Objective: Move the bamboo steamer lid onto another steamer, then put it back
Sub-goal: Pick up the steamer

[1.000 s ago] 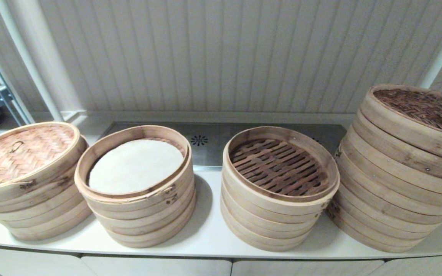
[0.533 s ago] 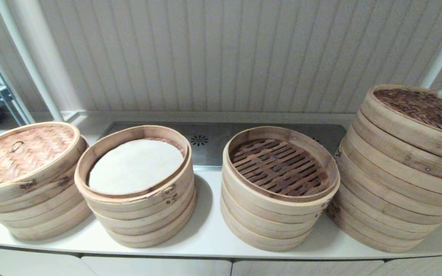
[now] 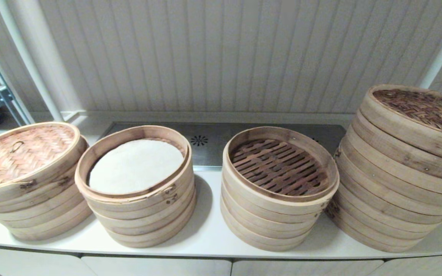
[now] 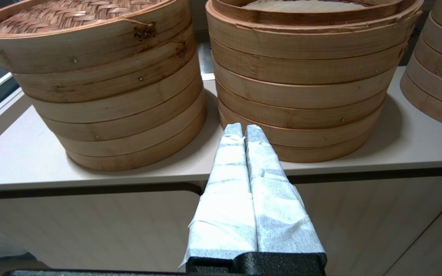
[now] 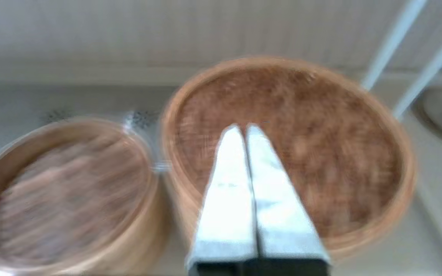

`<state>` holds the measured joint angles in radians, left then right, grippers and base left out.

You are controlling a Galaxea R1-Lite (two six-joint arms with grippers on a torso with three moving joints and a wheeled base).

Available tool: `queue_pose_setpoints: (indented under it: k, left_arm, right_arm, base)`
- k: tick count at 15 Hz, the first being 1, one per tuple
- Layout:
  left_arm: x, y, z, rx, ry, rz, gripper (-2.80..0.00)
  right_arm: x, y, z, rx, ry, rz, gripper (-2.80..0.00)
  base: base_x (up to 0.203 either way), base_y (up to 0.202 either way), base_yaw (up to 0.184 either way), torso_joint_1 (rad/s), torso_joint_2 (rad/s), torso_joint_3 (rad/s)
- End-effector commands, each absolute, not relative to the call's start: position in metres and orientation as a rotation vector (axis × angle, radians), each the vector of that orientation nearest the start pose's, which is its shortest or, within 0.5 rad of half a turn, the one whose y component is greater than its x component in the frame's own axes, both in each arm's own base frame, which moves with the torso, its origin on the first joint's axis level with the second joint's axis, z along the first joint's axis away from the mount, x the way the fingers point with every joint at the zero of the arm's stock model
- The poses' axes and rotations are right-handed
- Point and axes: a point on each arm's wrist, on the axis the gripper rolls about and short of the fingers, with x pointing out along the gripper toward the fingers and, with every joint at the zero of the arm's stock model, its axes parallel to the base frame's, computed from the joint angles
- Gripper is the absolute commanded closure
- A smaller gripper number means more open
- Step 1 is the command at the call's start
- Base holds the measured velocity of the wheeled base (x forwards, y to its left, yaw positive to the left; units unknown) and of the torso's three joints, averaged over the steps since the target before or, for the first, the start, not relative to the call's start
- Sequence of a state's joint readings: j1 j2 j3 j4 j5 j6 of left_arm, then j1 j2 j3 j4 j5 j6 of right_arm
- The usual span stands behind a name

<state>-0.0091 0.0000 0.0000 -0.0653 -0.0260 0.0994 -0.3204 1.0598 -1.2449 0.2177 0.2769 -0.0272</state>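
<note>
White ribbed wall panels stand behind a pale worktop [image 3: 205,237] that carries four stacks of bamboo steamers in a row, with a steel drain panel [image 3: 209,143] set into the worktop behind the middle two.

At the robot's far left, the first stack [image 3: 33,199] is closed by a light woven lid [image 3: 17,155] with a small loop handle. Next to it, the second stack [image 3: 140,207] is open at the top and holds a round white liner [image 3: 136,165] lying flat inside its top tray. The third stack [image 3: 274,214] is also open; its top tray shows only dark slatted bamboo. On the far right, the tallest stack [image 3: 393,199] wears the dark woven bamboo steamer lid [image 3: 428,109], seated level on its top tier.

Neither arm shows in the head view. The left hand [image 4: 243,130] hangs low in front of the worktop edge, its wrapped fingers pressed together and holding nothing, pointing between the first and second stacks. The right hand [image 5: 242,130] hovers above the dark lid, clear of it, with fingers likewise pressed together and empty.
</note>
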Motion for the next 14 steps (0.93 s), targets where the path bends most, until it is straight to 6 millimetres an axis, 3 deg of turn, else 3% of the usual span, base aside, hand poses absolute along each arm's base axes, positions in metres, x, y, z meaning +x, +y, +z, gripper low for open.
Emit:
queue_pose_setpoints:
  k: [1,3,6,12,14]
  left_arm:
    - [-0.021,0.0,0.074,0.099,-0.037,-0.032,0.0]
    - [-0.021,0.0,0.074,0.098,-0.037,-0.032,0.0]
    - [-0.021,0.0,0.074,0.098,-0.038,-0.033,0.0]
    - [-0.021,0.0,0.074,0.106,-0.034,-0.034,0.0]
    - [-0.021,0.0,0.074,0.106,-0.036,-0.035,0.0]
  right_arm:
    - [0.056,-0.011,0.363,-0.041,-0.053,-0.008,0.0]
    - [0.028,0.0,0.342,-0.027,-0.023,0.052,0.0]
    - [0.007,0.007,0.297,-0.002,0.046,0.108,0.0]
    - [0.018,0.006,0.178,0.004,0.345,0.254,0.0]
    - [0.024,0.005,0.141,-0.028,0.37,0.27,0.0]
  base:
    - [0.0,0.0,0.0,0.0,0.0,0.0]
    - [0.0,0.0,0.0,0.0,0.0,0.0]
    - [0.0,0.0,0.0,0.0,0.0,0.0]
    - [0.0,0.0,0.0,0.0,0.0,0.0]
    - [0.0,0.0,0.0,0.0,0.0,0.0]
